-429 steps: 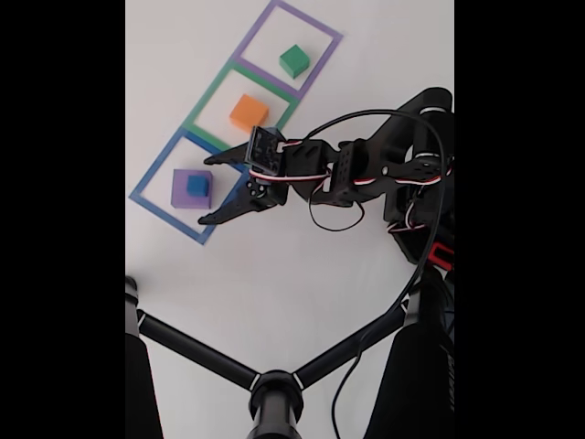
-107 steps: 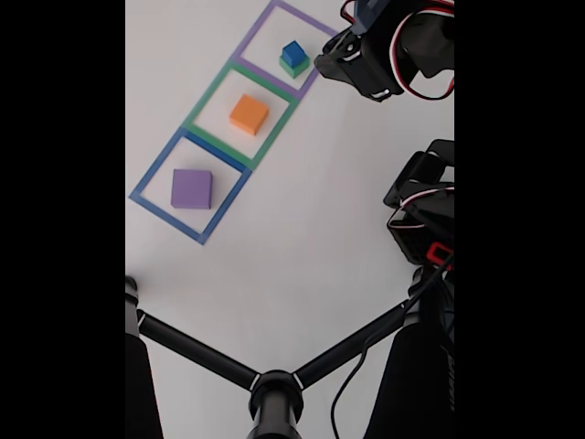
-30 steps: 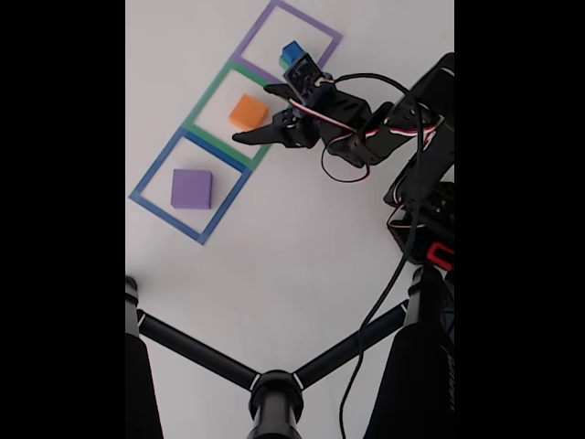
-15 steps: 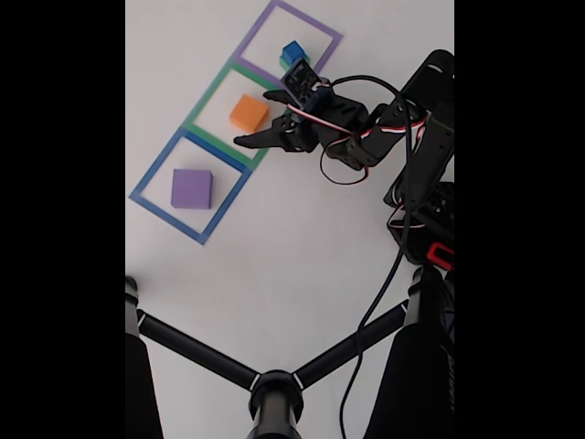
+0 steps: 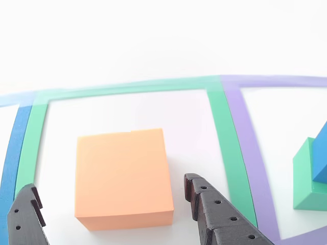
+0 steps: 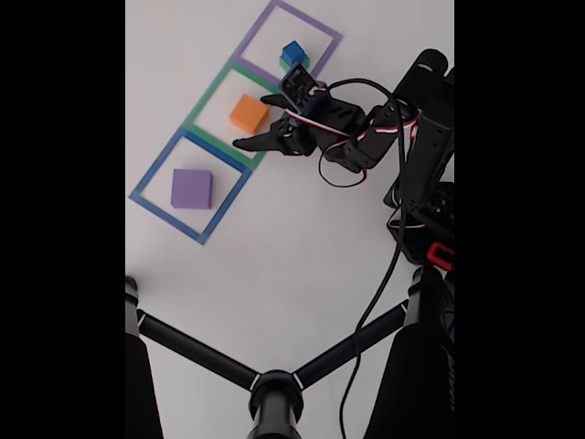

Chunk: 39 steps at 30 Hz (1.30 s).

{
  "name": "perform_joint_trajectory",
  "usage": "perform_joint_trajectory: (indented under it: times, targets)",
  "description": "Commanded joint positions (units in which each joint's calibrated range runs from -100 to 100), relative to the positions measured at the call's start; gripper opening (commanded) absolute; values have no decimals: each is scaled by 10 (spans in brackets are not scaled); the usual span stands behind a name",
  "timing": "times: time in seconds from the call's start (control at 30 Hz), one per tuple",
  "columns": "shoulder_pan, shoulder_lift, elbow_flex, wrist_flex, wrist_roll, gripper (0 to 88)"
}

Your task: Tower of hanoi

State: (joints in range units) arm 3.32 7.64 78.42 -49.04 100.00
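The orange block (image 6: pixel 248 113) (image 5: pixel 122 176) lies flat inside the green square outline (image 6: pixel 208 94). My gripper (image 6: pixel 251 121) (image 5: pixel 110 186) is open, with one black finger on each side of the orange block and a gap to it on both sides. In the other view the fingertips (image 5: pixel 196 186) stand near the block's front corners. The blue cube (image 6: pixel 292 51) (image 5: pixel 322 158) sits on the green block (image 6: pixel 299 65) (image 5: pixel 306 178) inside the purple outline (image 6: pixel 320 32). Alone in the blue outline (image 6: pixel 151 174) rests the purple slab (image 6: pixel 191 188).
A black tripod (image 6: pixel 274 393) spreads its legs across the bottom of the fixed view. The arm's base (image 6: pixel 425 219) and a looping black cable (image 6: pixel 370 311) stand at the right. White table (image 6: pixel 302 256) lies open between the outlines and the tripod.
The blue cube has gone from the purple slab onto the green block. My gripper swung from the top right to the orange block and stands open around it.
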Motion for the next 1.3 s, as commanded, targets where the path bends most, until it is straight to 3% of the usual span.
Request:
perform_joint_trajectory:
  times: [0.0,0.6,0.9,1.1,1.27]
  targets:
    - [-5,-1,-14,-15,0,295]
    - [3,11,-25,-14,0,110]
    - [-9,-12,-25,1,0,112]
    - [-32,-137,-21,129,0,110]
    - [-45,-297,-31,326,0,107]
